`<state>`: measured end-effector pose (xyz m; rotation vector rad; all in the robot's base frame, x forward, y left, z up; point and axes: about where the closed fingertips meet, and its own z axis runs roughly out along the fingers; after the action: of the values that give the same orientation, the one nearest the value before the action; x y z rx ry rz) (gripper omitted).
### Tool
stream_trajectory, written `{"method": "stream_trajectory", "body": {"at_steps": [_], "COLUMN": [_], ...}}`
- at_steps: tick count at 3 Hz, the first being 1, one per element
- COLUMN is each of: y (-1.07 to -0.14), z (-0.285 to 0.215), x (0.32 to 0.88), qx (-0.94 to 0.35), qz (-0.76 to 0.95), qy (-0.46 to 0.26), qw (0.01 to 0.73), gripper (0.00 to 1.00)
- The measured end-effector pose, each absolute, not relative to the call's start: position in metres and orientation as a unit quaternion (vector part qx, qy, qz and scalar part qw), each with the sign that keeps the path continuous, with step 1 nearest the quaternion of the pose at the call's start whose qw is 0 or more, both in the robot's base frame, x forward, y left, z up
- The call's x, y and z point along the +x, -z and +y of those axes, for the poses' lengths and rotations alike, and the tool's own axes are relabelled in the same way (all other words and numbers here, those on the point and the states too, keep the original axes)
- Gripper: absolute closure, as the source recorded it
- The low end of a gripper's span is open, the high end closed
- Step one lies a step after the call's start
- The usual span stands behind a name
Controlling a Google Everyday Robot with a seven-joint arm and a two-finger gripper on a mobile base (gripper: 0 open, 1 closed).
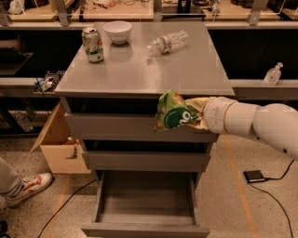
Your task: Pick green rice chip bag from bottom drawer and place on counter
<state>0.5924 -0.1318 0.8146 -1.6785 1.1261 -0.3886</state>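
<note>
A drink can (pixel 92 44) stands beside a white bowl (pixel 118 31); a clear bottle (pixel 168 42) lies nearby.

Lab: wooden workbenches (pixel 116 12), floor cables (pixel 70 199) (cardboard box (pixel 58 149)); hand (pixel 198 115) holds green rice chip bag (pixel 173 114) at counter (pixel 139 69) edge.

Not much to read here. White letters sit on the dark green round patch of the green rice chip bag (pixel 174 113), but they cannot be made out as words. The claw (pixel 194 116) grips that bag just in front of the desk's (pixel 139 74) front edge, toward its right corner. The green-and-white can (pixel 93 44) near the back left corner carries print too small to read. The bottle (pixel 168 42) lying near the back edge shows no readable label.
</note>
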Motion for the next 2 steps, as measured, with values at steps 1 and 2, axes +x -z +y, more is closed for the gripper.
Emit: {"method": "stream_trajectory", "body": {"at_steps": [1, 2], "y": [-0.84, -0.875], "z": [-0.131, -0.133], "x": [0.603, 0.616], "qx": [-0.7, -0.703], "qz": [0.444, 0.42], "qy": [0.19, 0.221], "qw": [0.526, 0.529], "gripper": [1.0, 1.0]}}
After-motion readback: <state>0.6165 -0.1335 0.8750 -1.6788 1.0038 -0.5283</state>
